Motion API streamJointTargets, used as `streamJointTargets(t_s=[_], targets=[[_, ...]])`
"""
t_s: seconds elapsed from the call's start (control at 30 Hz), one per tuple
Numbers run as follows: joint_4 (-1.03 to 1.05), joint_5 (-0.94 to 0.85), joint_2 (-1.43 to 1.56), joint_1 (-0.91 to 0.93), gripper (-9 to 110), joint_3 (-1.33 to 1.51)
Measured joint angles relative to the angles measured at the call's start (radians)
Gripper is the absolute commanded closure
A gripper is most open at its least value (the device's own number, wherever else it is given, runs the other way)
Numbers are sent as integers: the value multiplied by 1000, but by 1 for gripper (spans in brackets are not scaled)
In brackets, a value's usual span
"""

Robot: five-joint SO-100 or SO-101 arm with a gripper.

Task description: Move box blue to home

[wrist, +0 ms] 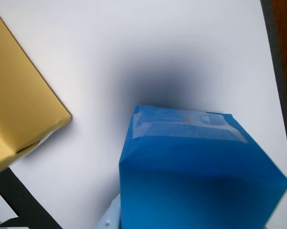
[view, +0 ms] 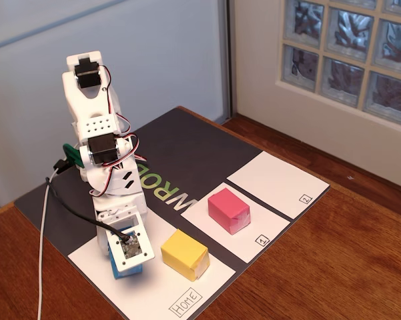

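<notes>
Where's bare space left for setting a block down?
Sheet 2 is fully bare. Sheet 1 has a strip in front of the pink block. The Home sheet is crowded: blue box under the claw, yellow block beside it.

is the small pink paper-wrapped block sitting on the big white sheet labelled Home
No, in the fixed view the pink paper-wrapped block sits on the smaller white sheet labelled 1, not on Home.

In the fixed view, the box blue [view: 127, 270] sits on home [view: 157, 293] under the gripper [view: 123, 257], apparently clamped, with a second block [view: 185, 254] just right and a third [view: 229, 210] on the next sheet [view: 237, 223].
</notes>
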Motion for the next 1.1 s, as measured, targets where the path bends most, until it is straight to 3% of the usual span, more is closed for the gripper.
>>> streamJointTargets(t_s=[0.37, 1.1], targets=[[-2, -15, 0, 6, 71, 0], [-2, -15, 57, -9, 74, -28]])
